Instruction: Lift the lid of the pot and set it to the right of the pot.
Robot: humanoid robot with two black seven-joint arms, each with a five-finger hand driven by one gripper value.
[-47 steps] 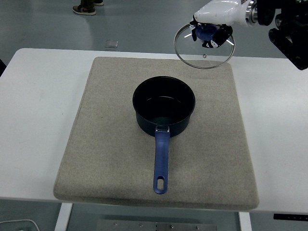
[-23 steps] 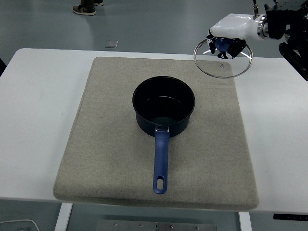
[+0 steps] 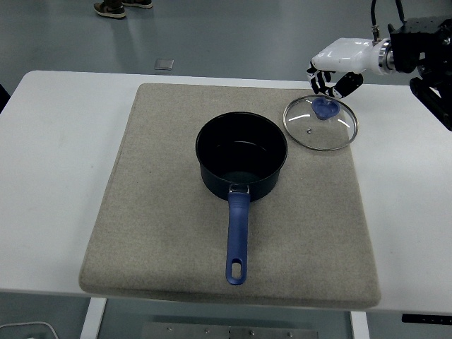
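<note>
Setting the lid down beside the pot

Half a second before, the glass lid [image 3: 320, 123] hung tilted in the air from the right hand [image 3: 336, 79]; now it lay flat on the beige mat [image 3: 162, 212], just right of the dark pot [image 3: 241, 152] and apart from it. The fingers [image 3: 319, 80] had come off the blue knob [image 3: 325, 108] and stood loosely spread just behind it, gripping nothing, so the placement looked essentially finished.

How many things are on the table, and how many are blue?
Pots: 1, the dark blue pot with its blue handle.
Lids: 1, the glass lid with a blue knob, lying right of the pot.
Mats: 1, the beige mat under both.
Robot hands: 1, the right hand.
Total: 4 things, 2 with blue.
</note>
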